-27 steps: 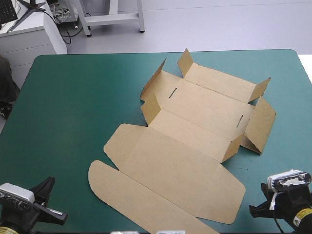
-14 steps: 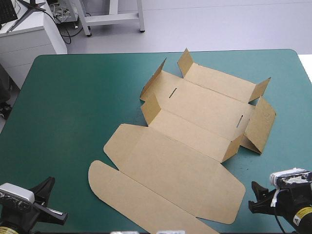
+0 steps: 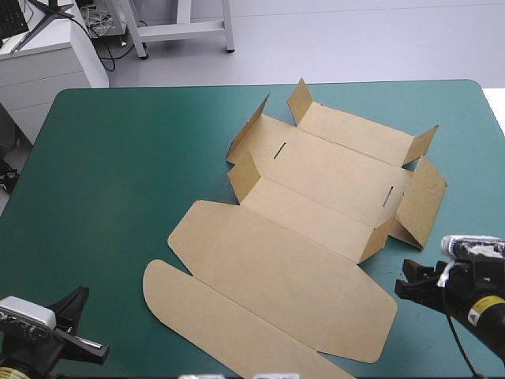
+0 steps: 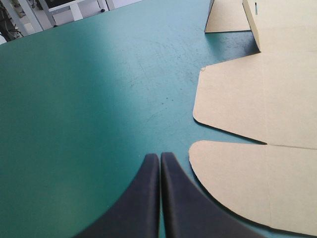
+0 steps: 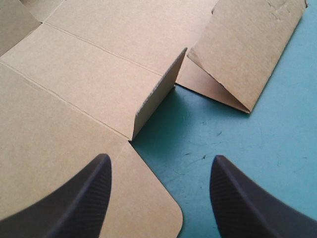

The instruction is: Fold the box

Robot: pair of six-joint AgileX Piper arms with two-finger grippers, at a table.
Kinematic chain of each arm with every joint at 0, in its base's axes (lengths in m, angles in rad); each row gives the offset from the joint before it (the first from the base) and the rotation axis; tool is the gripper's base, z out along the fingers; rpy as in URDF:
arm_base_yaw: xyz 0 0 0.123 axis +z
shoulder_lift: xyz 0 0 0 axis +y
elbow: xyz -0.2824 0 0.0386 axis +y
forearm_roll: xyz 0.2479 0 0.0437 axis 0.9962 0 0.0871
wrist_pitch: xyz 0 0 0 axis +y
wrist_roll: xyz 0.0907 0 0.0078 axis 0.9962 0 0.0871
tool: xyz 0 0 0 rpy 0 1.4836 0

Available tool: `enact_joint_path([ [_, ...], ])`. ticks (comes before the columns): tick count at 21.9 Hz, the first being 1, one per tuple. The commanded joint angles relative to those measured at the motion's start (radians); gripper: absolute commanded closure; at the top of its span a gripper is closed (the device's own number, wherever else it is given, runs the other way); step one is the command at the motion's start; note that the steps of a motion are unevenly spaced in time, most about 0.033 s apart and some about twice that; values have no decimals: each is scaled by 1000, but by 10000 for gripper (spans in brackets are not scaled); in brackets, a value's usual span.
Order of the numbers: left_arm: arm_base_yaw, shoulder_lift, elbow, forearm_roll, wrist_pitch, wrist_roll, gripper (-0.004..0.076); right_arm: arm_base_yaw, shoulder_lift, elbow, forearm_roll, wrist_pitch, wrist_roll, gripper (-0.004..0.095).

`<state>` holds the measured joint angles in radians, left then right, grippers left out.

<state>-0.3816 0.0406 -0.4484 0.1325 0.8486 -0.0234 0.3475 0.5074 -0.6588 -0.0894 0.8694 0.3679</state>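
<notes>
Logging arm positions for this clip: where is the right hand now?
High view: the right hand, open, is at the table's near right side, straddling the box's rounded lid corner, as its wrist view shows.

Left gripper [image 4: 160, 162], black fingers pressed together, above the teal-green cover [image 4: 89, 99].
Brown box [image 4: 257, 99] lies flat at its two o'clock, rounded flap just beside the fingertips.

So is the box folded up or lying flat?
Mostly flat. The box lies spread open on the table; only its small flaps stand up, and no walls are tucked in.
</notes>
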Motion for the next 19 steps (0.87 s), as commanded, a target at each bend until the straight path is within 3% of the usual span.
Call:
enact_joint_path([
  [1, -4, 16, -22, 3, -74, -8, 734, 0, 119, -113, -10, -9, 5, 373],
  [4, -4, 16, -22, 3, -74, -8, 734, 0, 236, -183, -12, 30, 41, 373],
  [12, -4, 16, -22, 3, -74, -8, 734, -5, 636, -319, 47, -23, 122, 373],
  [19, -4, 16, -22, 3, -74, -8, 734, -54, 810, -352, 39, 0, 234, 374],
])
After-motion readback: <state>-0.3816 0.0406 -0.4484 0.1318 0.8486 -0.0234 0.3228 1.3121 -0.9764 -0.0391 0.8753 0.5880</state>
